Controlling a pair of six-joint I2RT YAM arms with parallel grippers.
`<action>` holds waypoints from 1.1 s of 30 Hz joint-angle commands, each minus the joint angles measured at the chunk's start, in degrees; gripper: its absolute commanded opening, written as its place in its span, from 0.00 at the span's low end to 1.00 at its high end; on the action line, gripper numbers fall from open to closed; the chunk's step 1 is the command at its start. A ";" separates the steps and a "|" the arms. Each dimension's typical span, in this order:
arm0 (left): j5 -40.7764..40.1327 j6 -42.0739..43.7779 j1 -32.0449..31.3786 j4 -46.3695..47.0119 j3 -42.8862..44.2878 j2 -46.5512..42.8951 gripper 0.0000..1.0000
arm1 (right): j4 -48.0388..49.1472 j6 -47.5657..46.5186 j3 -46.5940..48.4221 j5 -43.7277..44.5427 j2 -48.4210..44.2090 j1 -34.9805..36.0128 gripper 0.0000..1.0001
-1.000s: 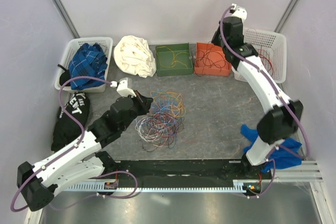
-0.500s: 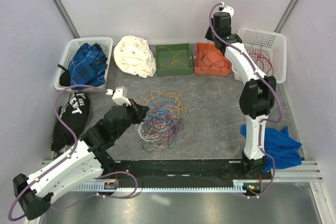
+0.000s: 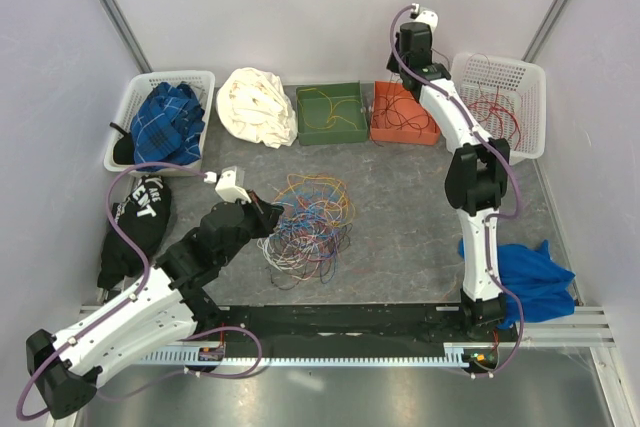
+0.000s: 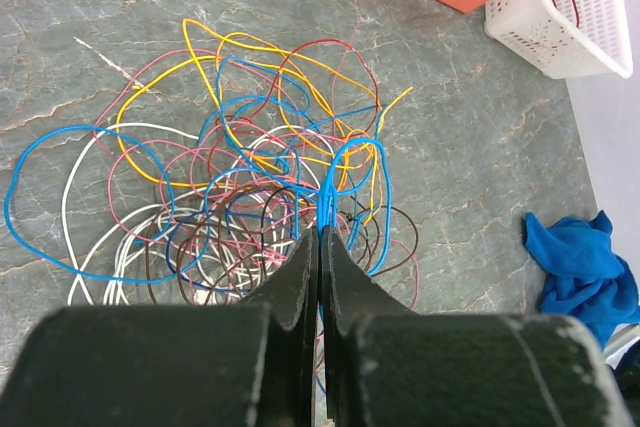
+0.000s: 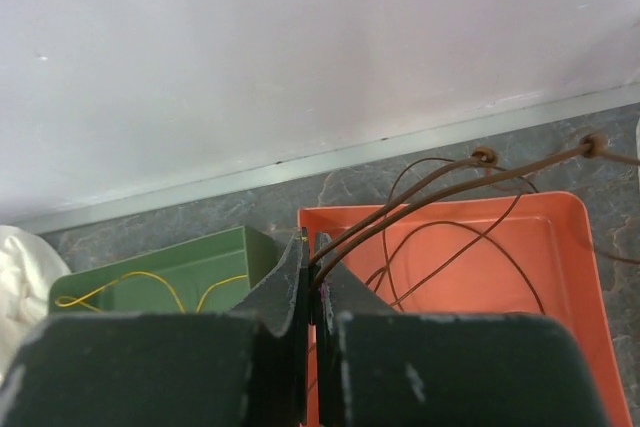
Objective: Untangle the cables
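Blue cable (image 4: 360, 141) is pinched between the closed tips of my left gripper (image 4: 320, 239). Its loop rises out of the pile of cables (image 4: 240, 197), which lies on the table just ahead of the fingers. If I pull now, I judge the loop could drag along whatever is threaded through it and tighten the knot rather than free it. Farther back, my right gripper (image 5: 312, 282) is clamped on a brown cable (image 5: 483, 157) that trails over the orange tray (image 5: 560, 277). A careless release could leave it draped across the rim, or in the green tray (image 5: 150, 272) beside it.
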 commanded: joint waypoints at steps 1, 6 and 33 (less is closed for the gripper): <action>-1.08 -1.36 0.08 0.77 0.04 0.52 0.02 | 1.75 -1.70 3.43 1.57 2.90 -0.02 0.00; -1.34 -1.45 0.08 0.77 0.22 1.13 0.02 | 0.17 -1.61 4.49 1.92 3.08 -0.11 0.00; 0.85 -2.07 0.08 1.56 -0.66 0.96 0.02 | -1.57 1.46 -8.63 0.34 -6.42 3.58 0.00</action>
